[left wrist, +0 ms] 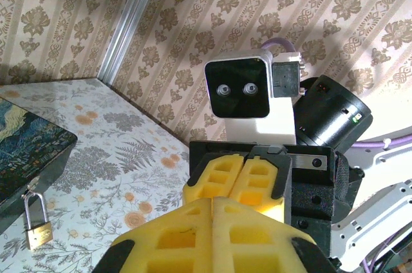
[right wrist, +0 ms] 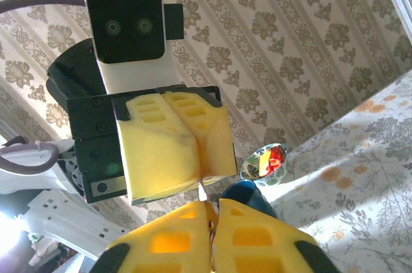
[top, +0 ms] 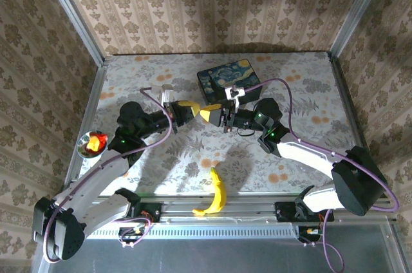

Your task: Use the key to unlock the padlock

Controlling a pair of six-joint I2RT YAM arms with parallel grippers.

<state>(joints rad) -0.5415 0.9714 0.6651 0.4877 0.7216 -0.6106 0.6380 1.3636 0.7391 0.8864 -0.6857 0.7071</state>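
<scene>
Left jaws: together, the yellow pads [left wrist: 174,237] pressed flat on each other. In the right wrist view a thin pale sliver comes out of their seam, so they seem to pinch it.
Right jaws: together as well, pads [right wrist: 257,237] closed, tip to tip with the left ones. The sliver reaches down to their seam; if they really grip it, one cannot tell.
Key [right wrist: 201,190]: judged to be this silvery sliver, up in the air between the two pairs of jaws, above the middle of the surface [top: 302,80].
Padlock [left wrist: 38,234]: hangs at the front edge of the painted box [top: 228,78], at 8 o'clock in the left wrist view. Its shackle looks closed.
Box position: near, at about 1 o'clock from the place where the jaws meet.
Other things: a banana [top: 215,197] at 6 o'clock and a bowl [top: 91,143] at 9 o'clock, both well apart.
Done: the key is off the surface and held.
Left to do: bring the key to the padlock, put it in the keyhole, turn it, free the shackle.
Progress: an early stage, by judgement.
</scene>
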